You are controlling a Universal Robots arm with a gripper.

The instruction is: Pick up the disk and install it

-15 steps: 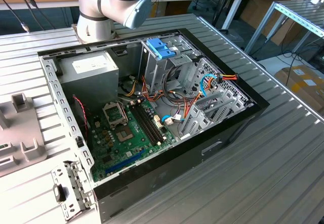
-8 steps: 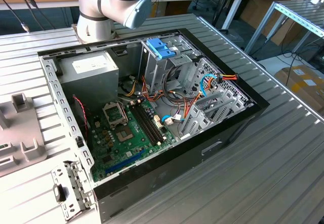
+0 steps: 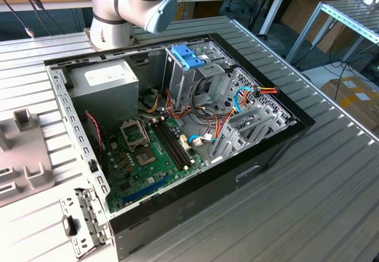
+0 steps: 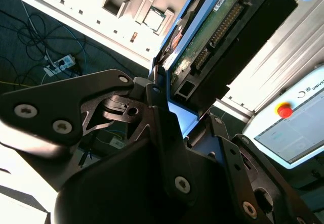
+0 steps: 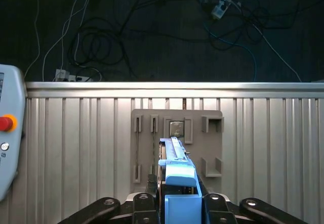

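Note:
In both wrist views my gripper [image 5: 179, 206] is shut on the disk [image 5: 176, 176]. The first wrist view shows the disk edge-on, its light-blue carrier rising between the black fingers [image 5: 144, 204]. In the second wrist view the disk [image 4: 223, 27] shows its green circuit board, its dark body and the blue frame along one edge, with the gripper [image 4: 179, 115] clamped on the near end. The disk hangs in the air above a grey holder plate [image 5: 212, 128] on the ribbed metal table.
The exterior view shows an open computer case [image 3: 284, 138] lying on the table, with a motherboard [image 3: 148, 161], a power supply [image 3: 106, 84] and a drive cage [image 3: 198, 81] topped by a blue plastic piece [image 3: 188, 55]. The arm's base [image 3: 118, 7] stands behind the case. A teach pendant [image 5: 7, 133] lies by the plate.

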